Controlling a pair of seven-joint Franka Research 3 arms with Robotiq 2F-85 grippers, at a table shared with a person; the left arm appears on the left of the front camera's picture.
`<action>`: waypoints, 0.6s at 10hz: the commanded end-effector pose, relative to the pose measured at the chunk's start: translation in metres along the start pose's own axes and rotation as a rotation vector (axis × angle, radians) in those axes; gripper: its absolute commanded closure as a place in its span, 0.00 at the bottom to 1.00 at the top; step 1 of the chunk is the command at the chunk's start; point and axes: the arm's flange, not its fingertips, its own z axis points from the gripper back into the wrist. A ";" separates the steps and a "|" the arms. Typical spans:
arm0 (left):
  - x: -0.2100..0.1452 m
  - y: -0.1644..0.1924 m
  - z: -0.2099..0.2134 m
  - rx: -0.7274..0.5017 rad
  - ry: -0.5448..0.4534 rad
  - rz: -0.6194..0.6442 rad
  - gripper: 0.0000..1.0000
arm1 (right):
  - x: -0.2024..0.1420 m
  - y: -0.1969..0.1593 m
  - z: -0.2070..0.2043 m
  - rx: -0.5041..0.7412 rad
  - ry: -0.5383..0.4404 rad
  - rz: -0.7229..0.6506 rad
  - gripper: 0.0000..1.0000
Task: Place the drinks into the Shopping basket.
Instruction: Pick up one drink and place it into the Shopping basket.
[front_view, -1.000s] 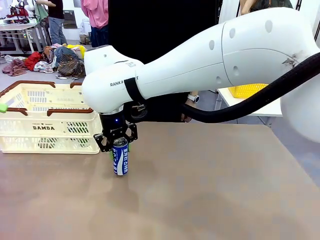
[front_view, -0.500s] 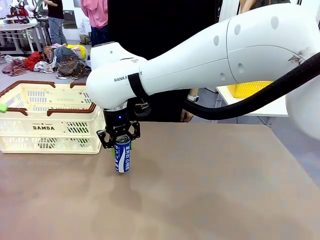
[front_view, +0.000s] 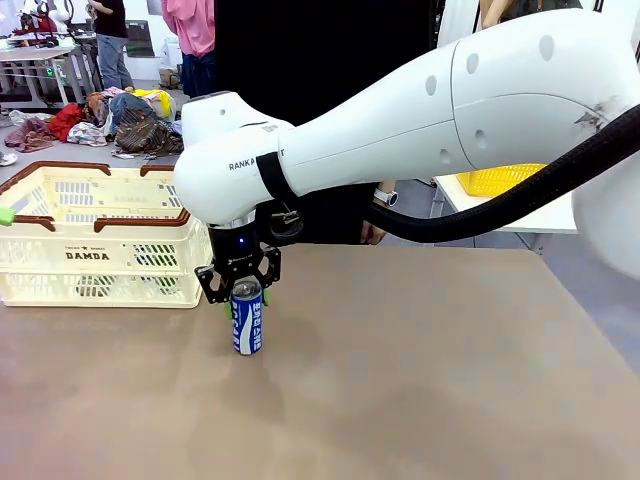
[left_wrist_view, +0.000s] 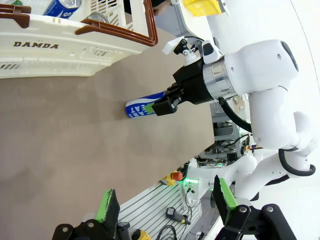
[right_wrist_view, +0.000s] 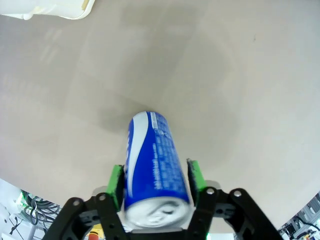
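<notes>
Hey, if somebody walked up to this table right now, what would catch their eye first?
Probably the big white right arm sweeping in across the table, its right gripper down around the top of a blue-and-white can standing upright on the brown tabletop. Just left of it sits the cream Shopping basket with brown rim, another can already inside.

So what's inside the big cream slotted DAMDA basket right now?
In the left wrist view the cream slotted plastic basket holds a blue-and-white can and one silver can top. Its walls hide the rest of the inside.
</notes>
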 end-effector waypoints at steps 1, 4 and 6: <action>-0.002 0.001 0.002 0.003 0.007 -0.002 0.00 | -0.009 -0.004 0.005 0.006 -0.010 -0.016 0.00; -0.002 0.001 0.002 0.003 0.007 -0.002 0.00 | -0.014 -0.012 0.018 0.021 -0.050 -0.028 0.00; -0.002 0.001 0.002 0.003 0.007 -0.002 0.00 | -0.024 -0.029 0.051 0.041 -0.087 -0.044 0.00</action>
